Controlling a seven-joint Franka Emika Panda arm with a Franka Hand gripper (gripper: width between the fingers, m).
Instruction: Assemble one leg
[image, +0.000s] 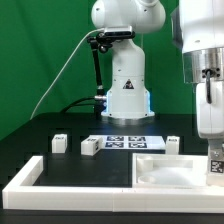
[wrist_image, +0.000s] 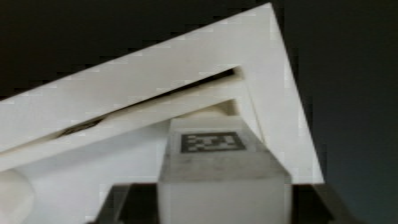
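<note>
White plastic leg, bearing a black-and-white square tag without readable writing, sits clamped between the dark fingers over the raised-edge panel. Only the exterior view shows three more legs on the black worktop.

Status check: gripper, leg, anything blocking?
Gripper shut on leg, low over the panel corner. Three spare legs behind, apart. Nothing blocking seen.
</note>
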